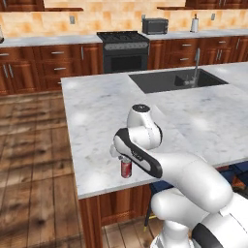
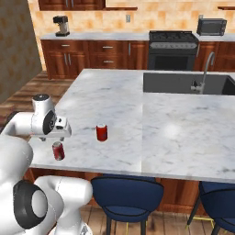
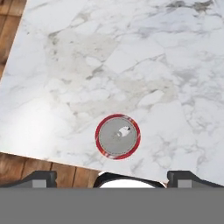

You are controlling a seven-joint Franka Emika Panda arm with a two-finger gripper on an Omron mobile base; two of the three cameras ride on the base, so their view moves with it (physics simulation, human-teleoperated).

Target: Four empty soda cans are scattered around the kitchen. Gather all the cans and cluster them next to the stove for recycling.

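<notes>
Marble, white veined with grey, covers the big island desk (image 1: 97, 106), the largest thing here, with a dark sunken sink (image 1: 169, 80) set toward its far side. Beyond it, against the tan tiled wall, stands the black freestanding stove (image 1: 123, 48) with grated burners, well apart from the robot across the wood plank floor. The white arm's pincer (image 3: 111, 177) hangs above the desk's near corner with its dark finger tips spread wide and nothing between them. Directly under it stands a small red soda can (image 3: 117, 136), upright, close to the desk's edge. The right base view adds what the left one hides behind the arm: a second red soda can (image 2: 101, 132) further in on the marble, a little apart from the first can (image 2: 58, 150), plus dark blue stools (image 2: 126, 193) tucked under the overhang. The hand view alone shows the grey lid from straight above, sitting slightly off the midline between the tips. That offset is the risk I would judge most likely: coming down unaligned, one finger could land on the rim and tip the can, and so near the edge it could roll off onto the floor. A loose grip during the long carry to the stove could also drop it.
</notes>
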